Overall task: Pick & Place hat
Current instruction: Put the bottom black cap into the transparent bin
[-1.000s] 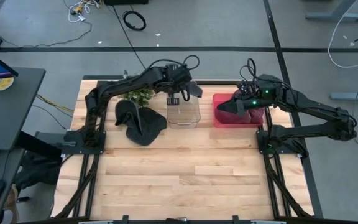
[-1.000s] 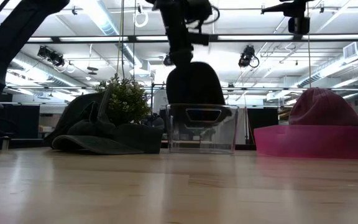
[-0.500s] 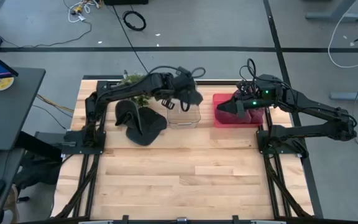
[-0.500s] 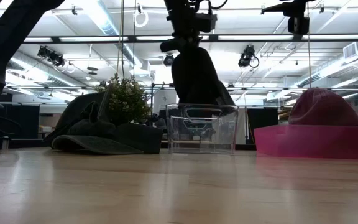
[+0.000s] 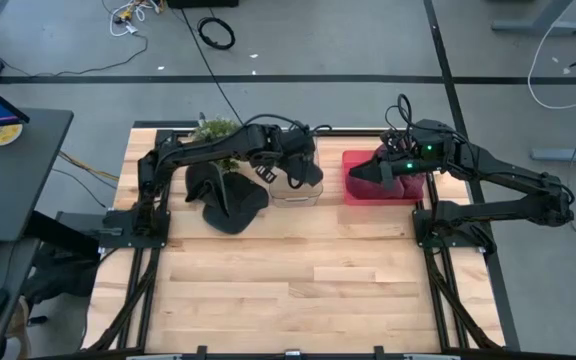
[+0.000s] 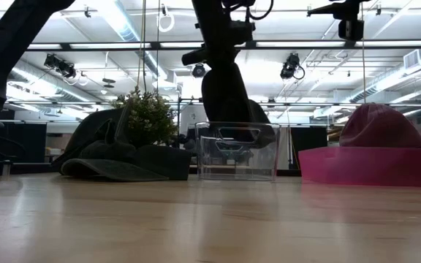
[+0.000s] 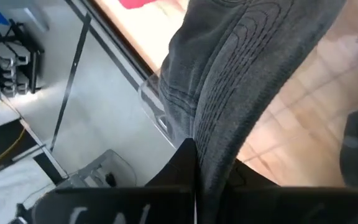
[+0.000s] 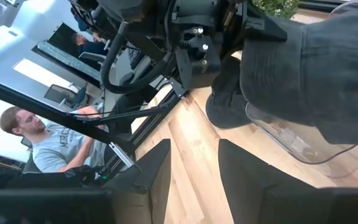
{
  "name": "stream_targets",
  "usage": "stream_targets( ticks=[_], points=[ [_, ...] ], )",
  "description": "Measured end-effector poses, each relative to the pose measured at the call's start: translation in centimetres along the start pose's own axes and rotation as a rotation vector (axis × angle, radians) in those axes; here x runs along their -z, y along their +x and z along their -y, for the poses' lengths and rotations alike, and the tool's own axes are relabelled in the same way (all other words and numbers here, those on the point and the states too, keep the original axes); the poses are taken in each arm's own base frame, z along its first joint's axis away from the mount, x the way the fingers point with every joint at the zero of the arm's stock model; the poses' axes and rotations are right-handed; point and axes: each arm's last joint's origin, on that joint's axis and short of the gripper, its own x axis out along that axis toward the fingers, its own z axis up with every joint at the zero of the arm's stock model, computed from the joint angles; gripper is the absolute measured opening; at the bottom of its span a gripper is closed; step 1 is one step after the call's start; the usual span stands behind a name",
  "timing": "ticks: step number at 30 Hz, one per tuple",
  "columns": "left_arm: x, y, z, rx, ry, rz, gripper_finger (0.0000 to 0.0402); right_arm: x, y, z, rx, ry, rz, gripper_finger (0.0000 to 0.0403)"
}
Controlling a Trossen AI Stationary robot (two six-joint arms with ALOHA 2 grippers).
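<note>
the left arm reaches across from its base, elbow bent, wrist angled down, and the left gripper point(image 5: 290, 168) has its fingers clamped together on dark cloth. the right arm stretches inward from its base, with the right gripper point(image 5: 366, 171) partly parted, fingers pointing toward the left gripper.

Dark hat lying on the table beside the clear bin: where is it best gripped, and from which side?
On the dark hat, probably the humped crown, pinched from straight above with the fingers astride a fold. The brim lies flat on the table, leaving little to get under, and the plant behind and the clear bin beside it crowd a sideways approach.
</note>
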Motion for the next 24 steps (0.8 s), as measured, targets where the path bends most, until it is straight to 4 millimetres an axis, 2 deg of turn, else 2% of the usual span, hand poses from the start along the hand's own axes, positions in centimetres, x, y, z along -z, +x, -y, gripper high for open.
stream_targets(
  ticks=[7, 13, 16, 24],
  points=[
    [1.1, 0.4, -0.2, 0.015, 0.073, -0.061, 0.0011, 0.0, 0.0, 0.0, 0.0, 0.0, 0.0, 0.0135],
    [0.9, 0.6, -0.1, 0.067, 0.062, 0.048, 0.0011, 0.0, 0.0, 0.0, 0.0, 0.0, 0.0, 0.0135],
    [0.5, 1.2, -0.1, 0.057, 0.003, 0.043, 0.0011, 0.0, 0.0, 0.0, 0.0, -0.004, 0.0, 0.0135],
    [1.1, 3.7, -0.1, 0.094, -0.075, -0.014, 0.0011, 0.0, 0.0, 0.0, 0.0, -0.009, 0.0, 0.0135]
  ],
)
